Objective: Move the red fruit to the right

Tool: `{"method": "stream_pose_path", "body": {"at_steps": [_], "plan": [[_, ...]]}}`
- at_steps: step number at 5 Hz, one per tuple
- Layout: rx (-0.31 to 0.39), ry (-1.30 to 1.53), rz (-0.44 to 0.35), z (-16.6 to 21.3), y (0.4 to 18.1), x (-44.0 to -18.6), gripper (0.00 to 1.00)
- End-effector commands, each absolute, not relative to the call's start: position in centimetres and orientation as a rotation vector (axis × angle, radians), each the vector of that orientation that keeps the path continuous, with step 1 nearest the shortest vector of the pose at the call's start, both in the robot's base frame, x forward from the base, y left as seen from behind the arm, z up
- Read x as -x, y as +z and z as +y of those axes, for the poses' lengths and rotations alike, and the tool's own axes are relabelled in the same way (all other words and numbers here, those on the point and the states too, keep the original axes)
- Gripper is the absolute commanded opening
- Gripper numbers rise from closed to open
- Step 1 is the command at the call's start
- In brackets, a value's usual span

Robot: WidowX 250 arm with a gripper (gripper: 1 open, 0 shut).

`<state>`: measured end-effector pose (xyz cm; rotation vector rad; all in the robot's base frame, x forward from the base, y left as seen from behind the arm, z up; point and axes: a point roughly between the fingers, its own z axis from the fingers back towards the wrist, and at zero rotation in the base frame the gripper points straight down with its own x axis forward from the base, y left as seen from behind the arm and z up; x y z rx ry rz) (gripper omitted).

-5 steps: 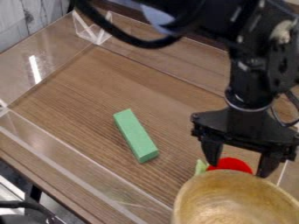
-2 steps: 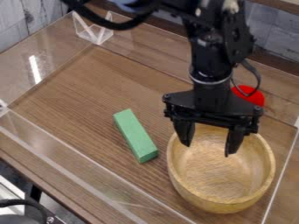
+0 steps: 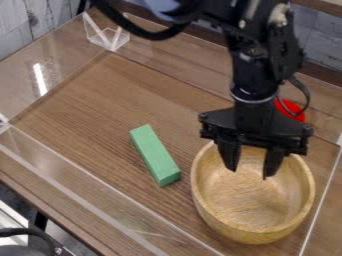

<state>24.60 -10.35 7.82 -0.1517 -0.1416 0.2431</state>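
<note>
- Camera view, nearest: wooden bowl (image 3: 254, 225) at front right, gripper (image 3: 255, 152) hangs over it w/ fingers spread, nothing between them.
- Green block (image 3: 155, 154) lies left of bowl.
- Red fruit (image 3: 290, 108) sits behind the arm, far right.
- You judge: move looks nearly done, only retreat left.

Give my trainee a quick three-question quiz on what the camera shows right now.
1. True or false: the jaws are clamped on the red fruit.
2. What lies left of the wooden bowl on the table: (a) green rectangular block, (b) blue cup, (c) spoon?
3. Over what does the gripper hang?

Key: 1. False; the jaws stand apart and empty, the fruit behind the arm. 2. a. 3. The wooden bowl.
</note>
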Motion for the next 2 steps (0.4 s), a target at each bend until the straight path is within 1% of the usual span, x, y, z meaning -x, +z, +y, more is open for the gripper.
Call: {"method": "stream_pose_path", "body": {"at_steps": [1, 2], "plan": [[0.161, 0.23, -0.173, -11.09, 8.07, -24.81, 1.0], [0.161, 0.243, -0.181, -11.53, 8.5, -24.78, 1.0]]}}
